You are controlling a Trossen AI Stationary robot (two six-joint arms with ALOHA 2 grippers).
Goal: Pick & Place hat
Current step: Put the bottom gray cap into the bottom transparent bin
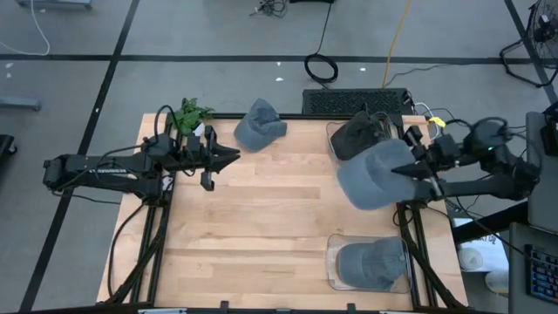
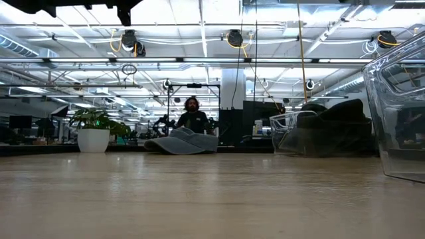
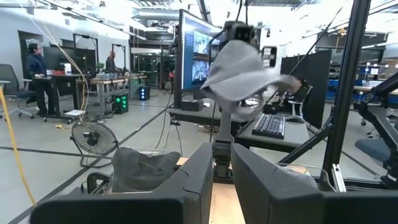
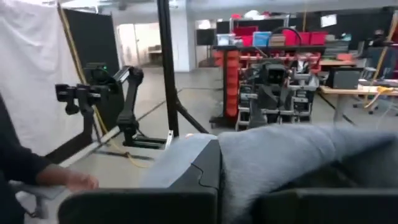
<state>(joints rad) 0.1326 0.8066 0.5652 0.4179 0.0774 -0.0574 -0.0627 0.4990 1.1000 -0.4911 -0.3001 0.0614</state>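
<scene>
We have the right claw (image 1: 417, 172) clamped on a grey hat (image 1: 377, 174), held up off the bench (image 1: 261, 218) between the two clear bins. The far bin (image 1: 336, 148) holds a dark hat (image 1: 359, 133); the near bin (image 1: 336, 270) holds a grey one (image 1: 370, 262). Another hat (image 1: 259, 124) lies loose at the bench's far edge. Left claw (image 1: 234, 155) waits over the bench's left side, fingers slightly apart, empty. Pick looks done, placement left.
</scene>
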